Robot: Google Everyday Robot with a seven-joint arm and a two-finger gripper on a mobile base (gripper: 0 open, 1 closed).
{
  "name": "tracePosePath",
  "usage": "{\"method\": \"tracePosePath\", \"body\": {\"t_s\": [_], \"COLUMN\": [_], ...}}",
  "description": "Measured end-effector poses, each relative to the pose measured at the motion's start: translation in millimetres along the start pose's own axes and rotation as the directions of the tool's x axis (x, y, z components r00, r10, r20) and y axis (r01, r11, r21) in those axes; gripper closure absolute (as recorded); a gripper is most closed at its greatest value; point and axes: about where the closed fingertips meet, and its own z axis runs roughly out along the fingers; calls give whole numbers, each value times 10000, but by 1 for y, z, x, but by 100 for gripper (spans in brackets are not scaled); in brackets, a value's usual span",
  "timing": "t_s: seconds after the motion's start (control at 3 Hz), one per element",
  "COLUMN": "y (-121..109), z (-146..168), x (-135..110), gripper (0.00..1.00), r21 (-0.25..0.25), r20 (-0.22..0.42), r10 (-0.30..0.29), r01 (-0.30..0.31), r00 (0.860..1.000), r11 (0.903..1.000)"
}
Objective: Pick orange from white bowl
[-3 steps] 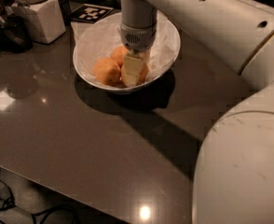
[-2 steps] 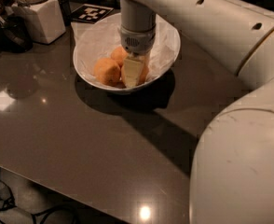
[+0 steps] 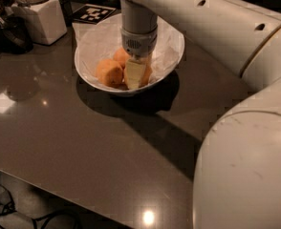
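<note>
The white bowl (image 3: 175, 56), lined with crumpled white paper, stands at the back of the dark table. Three oranges lie in it. A deeper-orange one (image 3: 109, 72) is at the left and a smaller one (image 3: 121, 56) is behind it. The pale orange (image 3: 146, 74) is mostly hidden by my gripper; only a sliver shows at the right. My gripper (image 3: 134, 79) points straight down into the bowl, right against that orange.
A white square-based jar (image 3: 39, 16) stands at the back left beside a dark object (image 3: 12, 34). A black-and-white marker tag (image 3: 93, 13) lies behind the bowl. My arm (image 3: 245, 142) fills the right side. Cables (image 3: 16, 213) lie on the floor below the table's front edge.
The arm has shifted very slightly; the gripper stays down in the bowl at the same orange. The oranges and bowl have not moved.
</note>
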Motion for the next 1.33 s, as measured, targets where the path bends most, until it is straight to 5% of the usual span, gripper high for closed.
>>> {"method": "tracePosePath", "body": {"t_s": [0.33, 0.67, 1.33], "y": [0, 9, 40], "z": [0, -22, -81], "x": [0, 6, 21], "gripper": [100, 100, 100], "r21": [0, 407, 1166], "r20": [1, 717, 2233], "r10": [0, -204, -1239], "r01": [0, 175, 997], "r00": [10000, 9972, 9669], "r11": [10000, 9990, 9882]}}
